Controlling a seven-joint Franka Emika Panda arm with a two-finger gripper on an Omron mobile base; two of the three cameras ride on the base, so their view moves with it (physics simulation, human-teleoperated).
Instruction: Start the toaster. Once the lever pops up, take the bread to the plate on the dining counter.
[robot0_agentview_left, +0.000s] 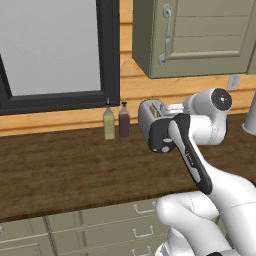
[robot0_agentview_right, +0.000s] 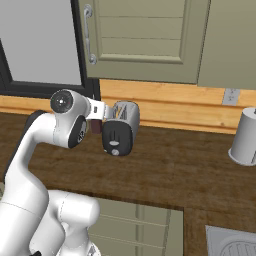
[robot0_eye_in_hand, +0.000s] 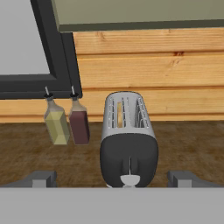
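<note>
While the pincer gapes wide: silver-white toaster, dark end panel, tan bread in one slot.

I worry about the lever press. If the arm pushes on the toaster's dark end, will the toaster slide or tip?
The toaster is a narrow upright box standing free on the wood counter, so an endwise shove would probably slide it toward the wall. Tipping seems less likely lengthwise. The two bottles stand apart beside it, so a skewed slide might knock them.
</note>
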